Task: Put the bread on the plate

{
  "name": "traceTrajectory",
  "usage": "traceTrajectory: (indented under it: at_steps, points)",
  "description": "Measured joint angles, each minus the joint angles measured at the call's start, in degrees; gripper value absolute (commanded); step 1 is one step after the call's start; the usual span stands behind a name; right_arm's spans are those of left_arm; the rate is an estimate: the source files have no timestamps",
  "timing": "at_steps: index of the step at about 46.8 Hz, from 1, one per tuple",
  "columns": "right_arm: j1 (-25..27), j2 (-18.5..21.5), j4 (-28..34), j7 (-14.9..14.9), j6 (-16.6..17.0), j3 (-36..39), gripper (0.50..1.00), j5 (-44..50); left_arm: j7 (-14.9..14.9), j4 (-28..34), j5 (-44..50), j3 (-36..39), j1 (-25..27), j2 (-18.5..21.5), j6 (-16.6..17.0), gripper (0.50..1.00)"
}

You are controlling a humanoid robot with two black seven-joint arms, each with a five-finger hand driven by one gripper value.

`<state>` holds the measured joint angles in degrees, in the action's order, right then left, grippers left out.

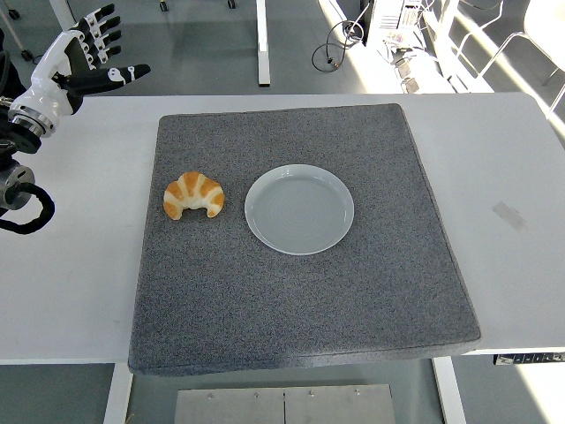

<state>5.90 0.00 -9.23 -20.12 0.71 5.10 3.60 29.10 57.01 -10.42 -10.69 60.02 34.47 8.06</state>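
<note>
A golden croissant [193, 195] lies on the grey mat [300, 291], just left of a white round plate [299, 209] that holds nothing. My left hand [81, 62] is raised at the table's far left corner, well up and left of the croissant. Its fingers [101, 35] are spread and hold nothing, with the thumb pointing right. The right arm does not show.
The grey mat covers most of the white table [508, 168]. A small strip of tape [508, 215] lies on the table at the right. Table legs and cables stand on the floor beyond the far edge.
</note>
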Motion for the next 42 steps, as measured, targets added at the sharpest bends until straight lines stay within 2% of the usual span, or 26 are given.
traceTrajectory:
  at_steps: [4,9,16,24,30,38,42]
  points:
    - [-0.02,0.0,0.0,0.0,0.0,0.0,1.0,0.0,0.0,4.78,-1.89,1.74,0.5,3.13,1.89,0.939]
    - [-0.02,0.0,0.0,0.0,0.0,0.0,1.0,0.0,-0.02,9.76,-2.96,6.21,3.5,6.25,3.02,0.937]
    - [-0.02,0.0,0.0,0.0,0.0,0.0,1.0,0.0,-0.89,11.87,-6.47,13.7,7.09,7.41,3.12,0.939]
    - [-0.02,0.0,0.0,0.0,0.0,0.0,1.0,0.0,-6.84,11.91,-12.77,15.5,7.41,7.48,3.12,0.945]
    - [-0.01,0.0,0.0,0.0,0.0,0.0,1.0,0.0,-9.86,11.94,-15.86,15.53,7.32,7.44,3.62,0.943]
    - [-0.02,0.0,0.0,0.0,0.0,0.0,1.0,0.0,-15.59,13.55,-19.19,15.69,7.32,7.42,7.15,0.943]
    - [-0.01,0.0,0.0,0.0,0.0,0.0,1.0,0.0,-16.45,15.93,-21.75,15.81,7.35,7.51,10.09,0.945]
